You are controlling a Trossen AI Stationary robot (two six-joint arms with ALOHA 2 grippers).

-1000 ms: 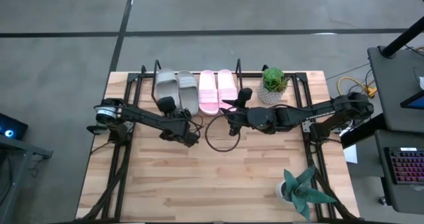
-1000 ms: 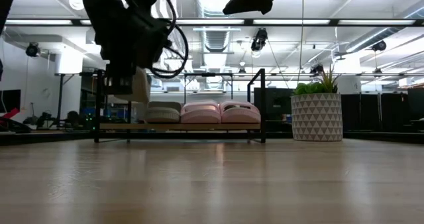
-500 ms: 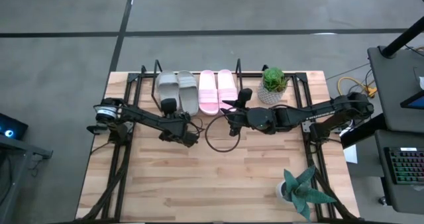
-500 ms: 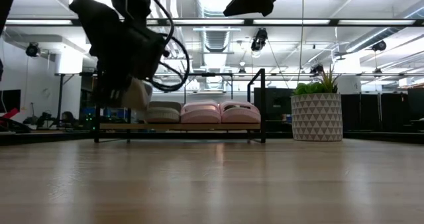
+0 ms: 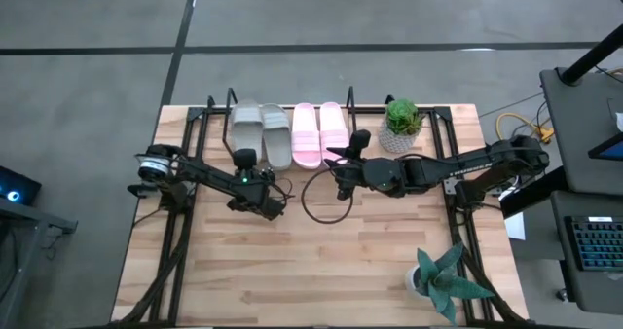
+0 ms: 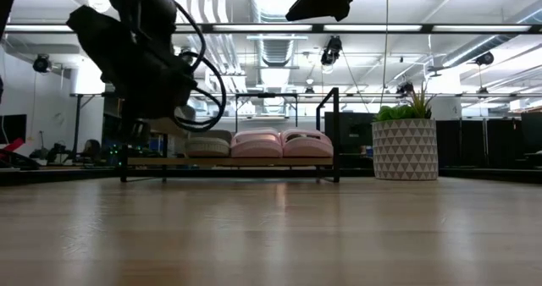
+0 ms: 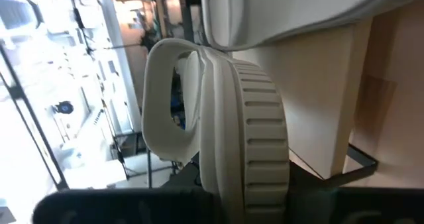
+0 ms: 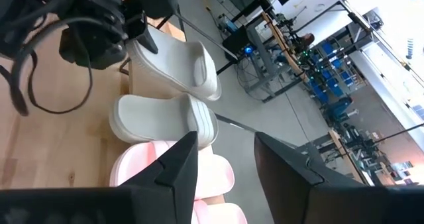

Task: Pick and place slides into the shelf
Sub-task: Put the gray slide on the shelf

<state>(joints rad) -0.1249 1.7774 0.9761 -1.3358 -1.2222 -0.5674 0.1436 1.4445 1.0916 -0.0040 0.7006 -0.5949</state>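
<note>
The shelf (image 6: 229, 162) stands at the table's far edge. On it lie one grey-green slide (image 5: 277, 136) and the pale pink pair (image 5: 319, 134). My left gripper (image 5: 243, 159) is at the shelf's left end, shut on the second grey-green slide (image 5: 245, 125), which lies roughly level over the board there. I cannot tell whether this slide touches the board. My right gripper (image 5: 346, 146) hangs open above the table, just on the near side of the pink pair, touching nothing. My left gripper pinches the grey-green slide by its heel end (image 8: 142, 48), coming level from the table's near side with the fingers along the slide's length. The toe end (image 8: 205, 78) points toward the far edge. In the left wrist view the ribbed sole edge (image 7: 255, 138) runs back between the fingers.
A potted plant in a patterned pot (image 5: 401, 125) stands right of the shelf. A second plant (image 5: 443, 278) sits at the near right corner. A cable loop (image 5: 326, 201) hangs between the arms. Bare tabletop (image 5: 311, 261) lies on the near side.
My left gripper has turned and drawn a little toward the table's left, still shut on the slide. The slide, which already reached out over the shelf's left end, has come down a little and tilted slightly. The right arm has kept still.
</note>
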